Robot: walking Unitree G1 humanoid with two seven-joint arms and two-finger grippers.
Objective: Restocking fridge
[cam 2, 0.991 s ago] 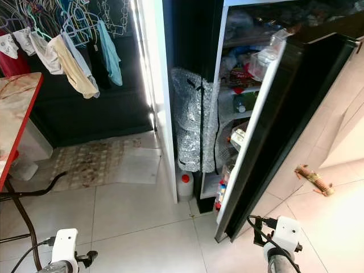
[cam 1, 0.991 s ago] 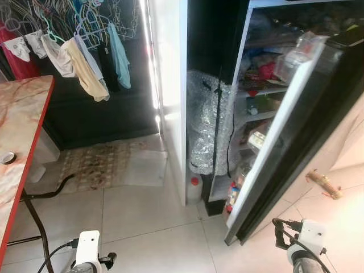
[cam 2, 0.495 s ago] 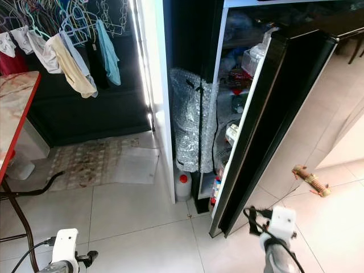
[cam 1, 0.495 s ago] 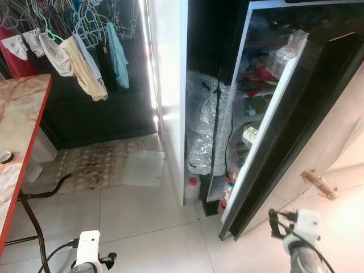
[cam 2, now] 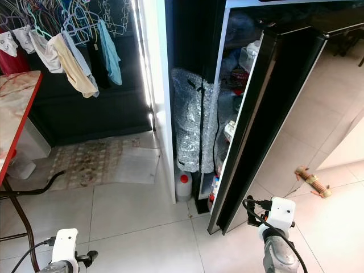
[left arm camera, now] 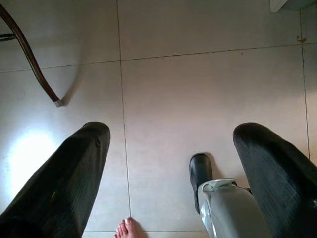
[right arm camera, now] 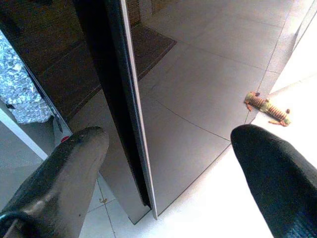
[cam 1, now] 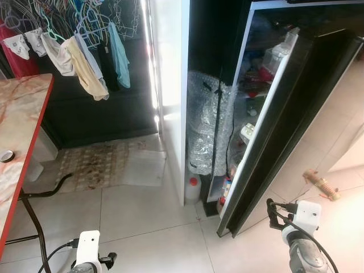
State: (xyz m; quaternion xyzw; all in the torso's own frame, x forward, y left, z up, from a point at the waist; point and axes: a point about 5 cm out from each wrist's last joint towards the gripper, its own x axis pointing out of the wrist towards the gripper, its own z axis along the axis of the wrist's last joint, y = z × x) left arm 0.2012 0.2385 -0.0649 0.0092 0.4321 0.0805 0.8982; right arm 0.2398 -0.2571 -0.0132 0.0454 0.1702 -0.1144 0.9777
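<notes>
A: Right arm pose?

B: Held well above the floor. Right gripper (right arm camera: 166, 163) points at the fridge door (cam 2: 267, 114); jaws spread wide, empty. The door's bottom corner sits outside the jaws, no contact.

A: Fridge state?

B: Door ajar, nearly edge-on to the head camera. Packed shelves (cam 1: 253, 96) show through the gap, above and beyond the jaws. Toy (right arm camera: 267, 106) lies on the tiles (right arm camera: 198, 94) beyond the right-hand finger.

A: Left arm?

B: Hangs idle, left gripper (left arm camera: 166, 168) angled down at the floor tiles, jaws spread, nothing held. Robot's foot (left arm camera: 200, 171) below them, a person's bare toes (left arm camera: 126, 229) just beside it. Worktop leg (left arm camera: 29, 59) further out.
</notes>
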